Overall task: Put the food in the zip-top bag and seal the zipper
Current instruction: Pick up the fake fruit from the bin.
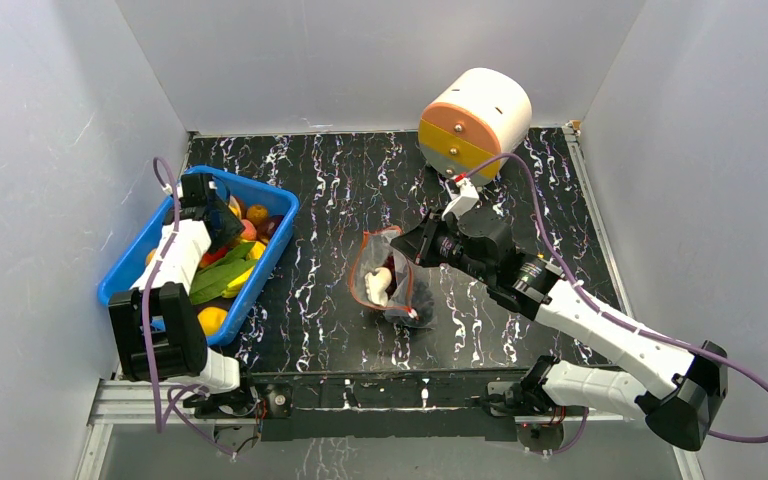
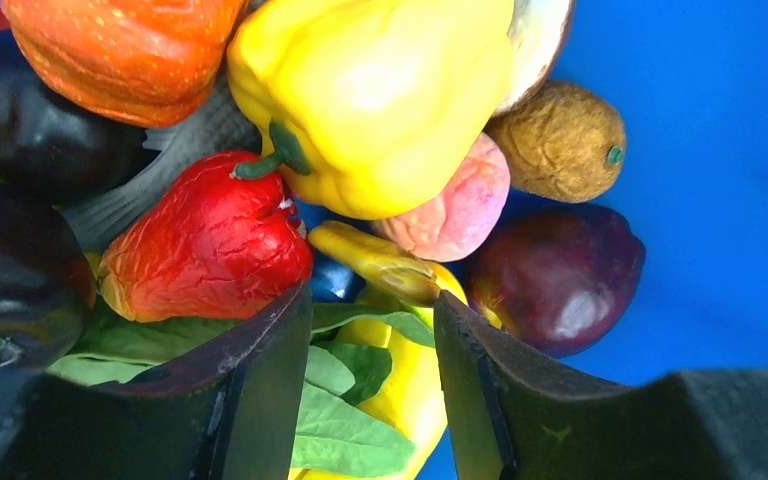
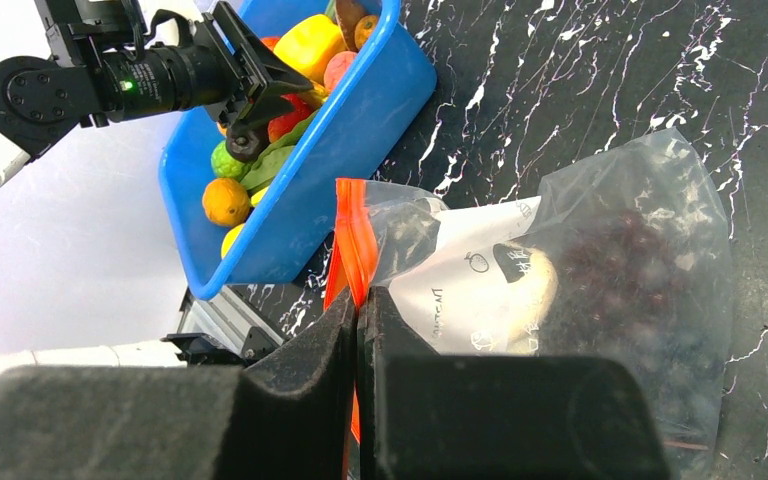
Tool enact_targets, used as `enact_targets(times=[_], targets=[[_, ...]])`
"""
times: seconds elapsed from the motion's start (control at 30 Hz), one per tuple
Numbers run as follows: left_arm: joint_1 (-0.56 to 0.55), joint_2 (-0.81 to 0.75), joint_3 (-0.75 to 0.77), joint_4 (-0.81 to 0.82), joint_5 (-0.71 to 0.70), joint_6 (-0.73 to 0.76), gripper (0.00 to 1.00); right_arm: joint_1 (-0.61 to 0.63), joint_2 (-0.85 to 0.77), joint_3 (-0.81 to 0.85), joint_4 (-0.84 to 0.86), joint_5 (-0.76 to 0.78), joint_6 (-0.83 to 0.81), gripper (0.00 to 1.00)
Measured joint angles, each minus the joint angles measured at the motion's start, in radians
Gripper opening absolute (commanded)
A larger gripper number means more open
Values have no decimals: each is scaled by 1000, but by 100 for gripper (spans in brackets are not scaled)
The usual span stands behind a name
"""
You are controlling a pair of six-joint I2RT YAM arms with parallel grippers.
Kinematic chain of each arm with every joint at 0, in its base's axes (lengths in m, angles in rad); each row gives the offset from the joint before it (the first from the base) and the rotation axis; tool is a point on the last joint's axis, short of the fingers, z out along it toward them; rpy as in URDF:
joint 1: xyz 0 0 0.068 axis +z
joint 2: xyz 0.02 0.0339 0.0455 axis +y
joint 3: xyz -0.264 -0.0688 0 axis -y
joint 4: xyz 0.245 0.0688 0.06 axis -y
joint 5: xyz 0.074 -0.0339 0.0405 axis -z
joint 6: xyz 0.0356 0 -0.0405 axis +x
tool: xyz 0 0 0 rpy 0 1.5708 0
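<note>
Right, I have the left hand (image 2: pixel 372 305) low over the blue bin (image 2: pixel 720 150) at the left of the bench (image 1: pixel 340 180), its fingers parted and, as far as I can see, closed on nothing. Directly below the gap lie a green leaf (image 2: pixel 340 420) and a yellow piece (image 2: pixel 405 390), with a wrinkled red piece (image 2: pixel 210 240) just to one side and a dark purple fruit (image 2: pixel 555 275) to the other. The right hand (image 3: pixel 358 300) is clenched on the zipper (image 3: pixel 352 230) at the mouth of the zip-top bag (image 3: pixel 610 260), which lies mid-bench, well apart from the bin. It already holds dark grapes (image 3: pixel 630 270) and a pale piece (image 1: pixel 378 285). Most of the food (image 1: pixel 222 272) is in the bin, so I judge the job to be early, and the step in hand is picking the next piece. I'd avoid the leaf, which is thin and likely to slide out. Better to centre on one rounded piece, probably the purple fruit since it sits clear against the bin wall, go down past its widest part, then close gently so it doesn't squirt sideways. Meanwhile I'd have the right hand lift the strip so the mouth gapes, as it looks only partly open.
</note>
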Motion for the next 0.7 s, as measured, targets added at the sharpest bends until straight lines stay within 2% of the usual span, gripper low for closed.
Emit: enact_targets(times=[0.33, 0.53, 0.63, 0.7], targets=[[10, 2, -5, 63, 45, 0, 47, 0, 0, -1, 2, 0, 1, 0], [10, 66, -5, 64, 53, -1, 46, 0, 0, -1, 2, 0, 1, 0], [10, 79, -12, 63, 60, 0, 40, 0, 0, -1, 2, 0, 0, 0], [10, 78, -12, 64, 60, 1, 33, 0, 0, -1, 2, 0, 0, 0]])
